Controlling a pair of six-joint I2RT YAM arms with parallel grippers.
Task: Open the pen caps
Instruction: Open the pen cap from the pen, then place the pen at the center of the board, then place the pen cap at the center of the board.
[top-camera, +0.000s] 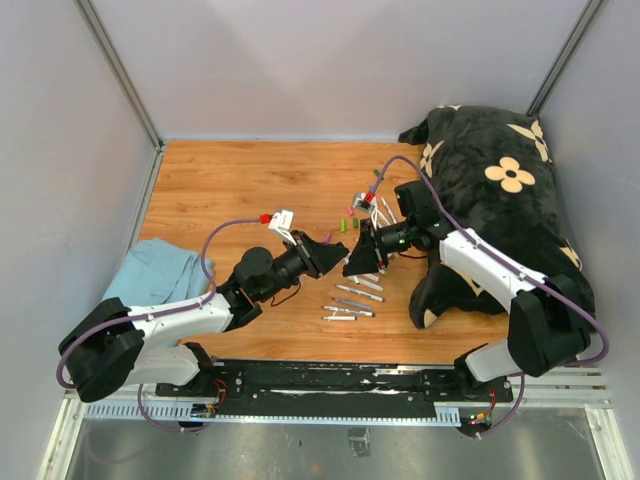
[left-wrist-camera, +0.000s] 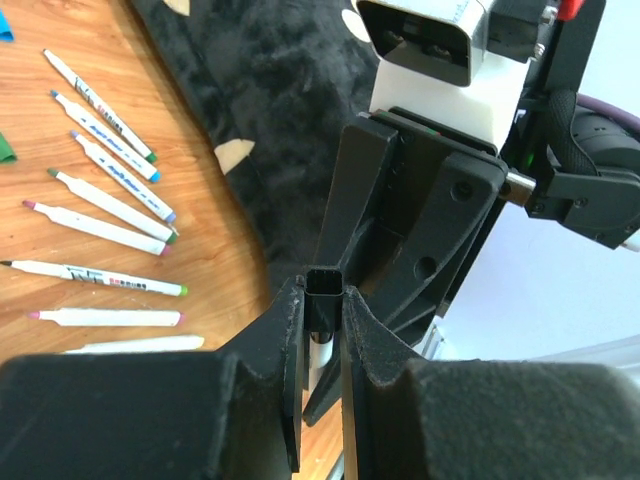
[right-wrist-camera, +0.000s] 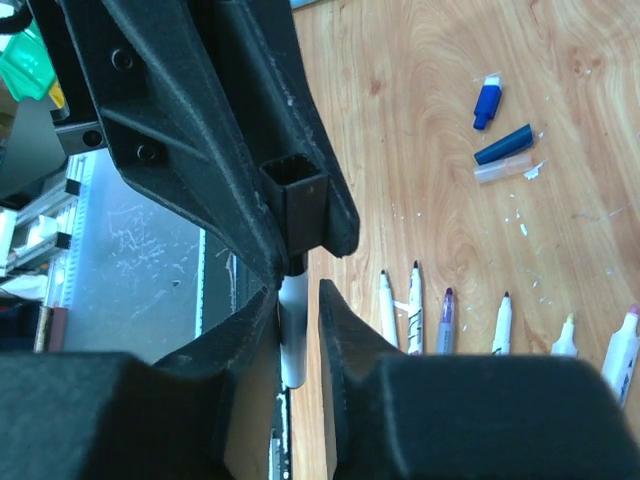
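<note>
left gripper (left-wrist-camera: 322, 300): fingers pinched tight on dark square-ended pen cap (right-wrist-camera: 300, 195), at table centre
right gripper (right-wrist-camera: 293, 300): fingers narrowly parted around white barrel (right-wrist-camera: 291, 345) just below that cap, gap showed on one side
loose caps (top-camera: 341, 226): on the wood, 12 o'clock of the grip
pen row (top-camera: 352, 301): 6 o'clock of the grip
black plush cushion (top-camera: 500, 200): 3 o'clock
blue cloth (top-camera: 160, 270): 9 o'clock
</note>
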